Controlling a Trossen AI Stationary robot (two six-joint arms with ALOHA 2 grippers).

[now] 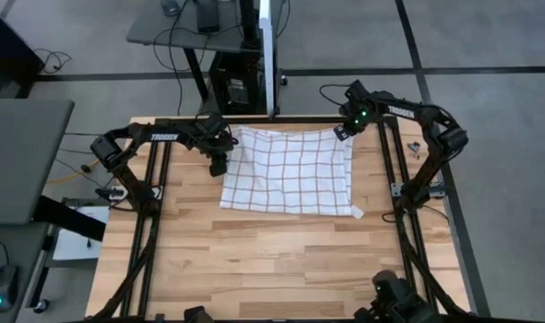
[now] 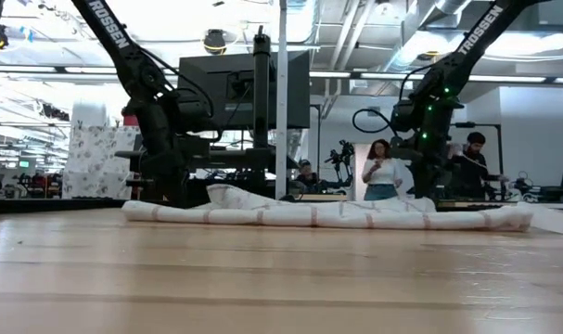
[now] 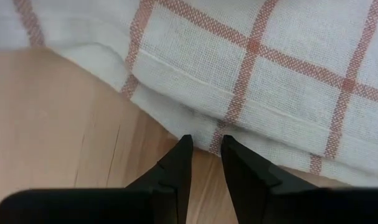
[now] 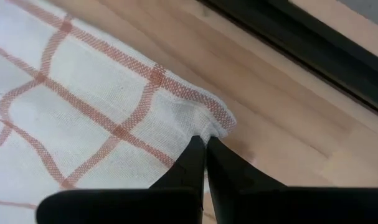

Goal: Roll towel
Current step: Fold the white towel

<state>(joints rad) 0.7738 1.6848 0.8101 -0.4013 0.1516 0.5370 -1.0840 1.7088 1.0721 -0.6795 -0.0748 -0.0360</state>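
My left gripper (image 3: 205,144) hovers slightly parted at the hem, gripping nothing. The towel (image 1: 290,170) lies flat mid-table toward the far edge; thin, limp, light, so I'd pinch corners. My right gripper (image 4: 204,144) pinches the far corner.

White towel (image 1: 290,170) with red-brown grid lies spread nearly flat at the tabletop's (image 1: 272,260) far centre, edges slightly rumpled.

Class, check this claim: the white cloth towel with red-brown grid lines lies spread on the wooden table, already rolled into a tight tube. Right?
Not rolled. The high view shows the white grid-lined cloth towel lying spread flat on the wooden table, with the left hand and right hand at its edges.
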